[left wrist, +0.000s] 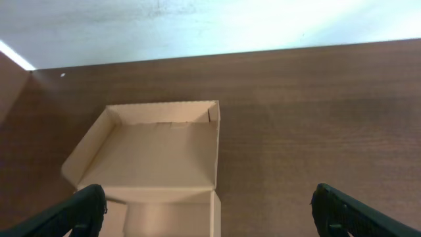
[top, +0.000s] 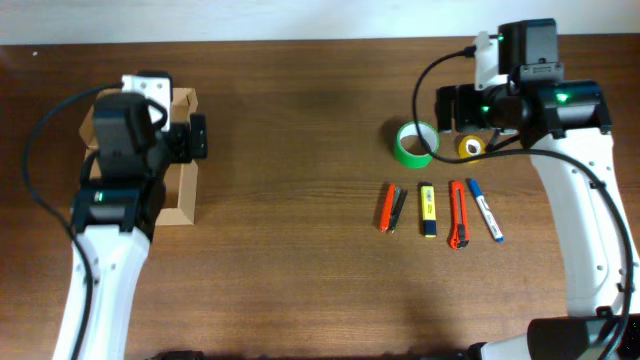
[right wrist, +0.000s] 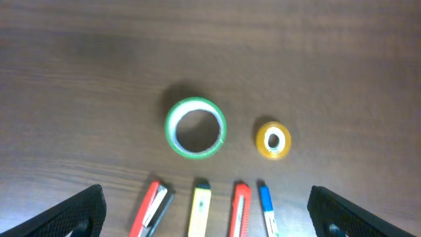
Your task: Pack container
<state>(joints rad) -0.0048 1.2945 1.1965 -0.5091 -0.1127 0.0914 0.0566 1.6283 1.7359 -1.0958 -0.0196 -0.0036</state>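
Note:
The container is a tan cardboard box at the left, mostly under my left arm. In the left wrist view it lies open, its flap lid folded back away from me, and the part of its inside that shows is empty. My left gripper is open above the box's right wall. My right gripper is open and empty above the items at the right. Below it are a green tape roll and a small yellow tape roll.
A row lies on the brown table: a red and black stapler, a yellow marker, a red cutter and a blue marker. A white wall runs along the table's far edge.

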